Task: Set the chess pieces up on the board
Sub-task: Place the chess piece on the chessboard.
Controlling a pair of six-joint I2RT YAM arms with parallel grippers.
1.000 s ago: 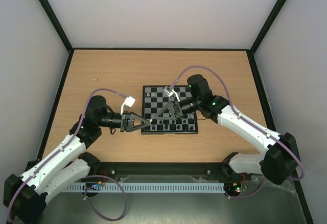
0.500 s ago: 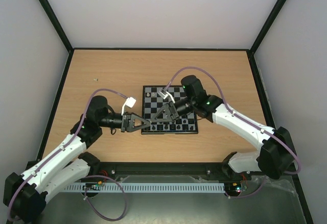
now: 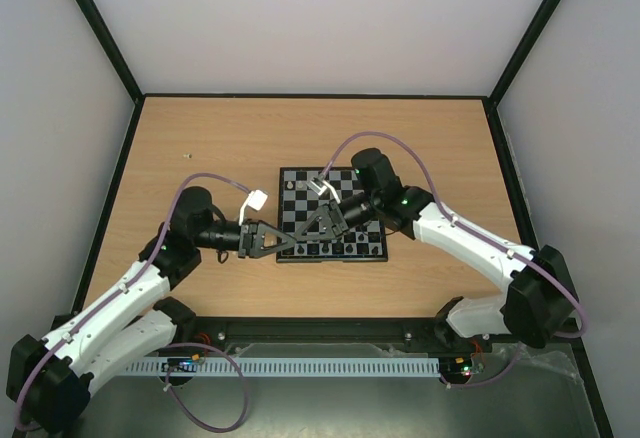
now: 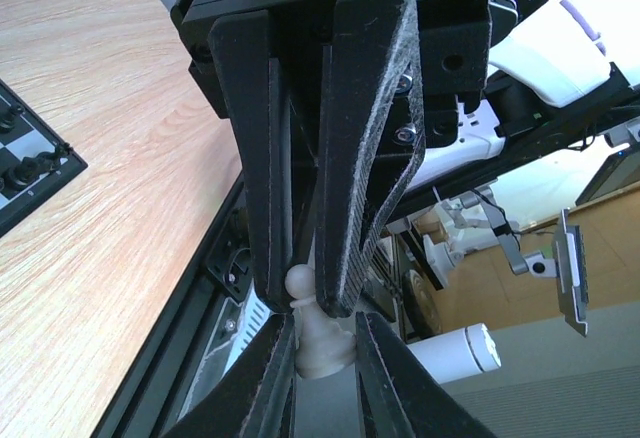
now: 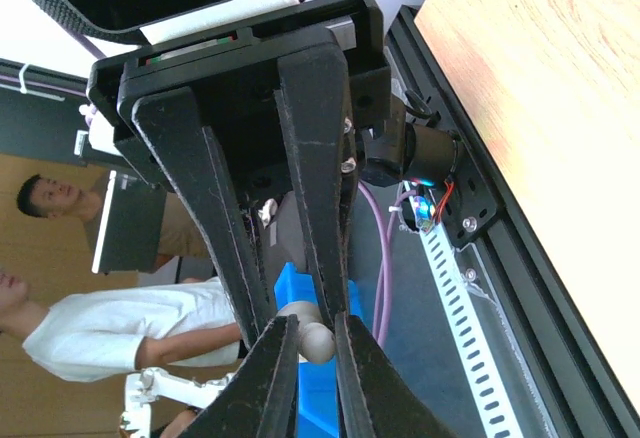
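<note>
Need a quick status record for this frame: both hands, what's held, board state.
left hand: shut on the base of the white pawn
right hand: closed around the same pawn's head
where: over the near-left corner of the board
board: black pieces along the near row, one white piece at the far-left corner
stage: both hands on one pawn, which looks like a handover; not yet placed
</note>
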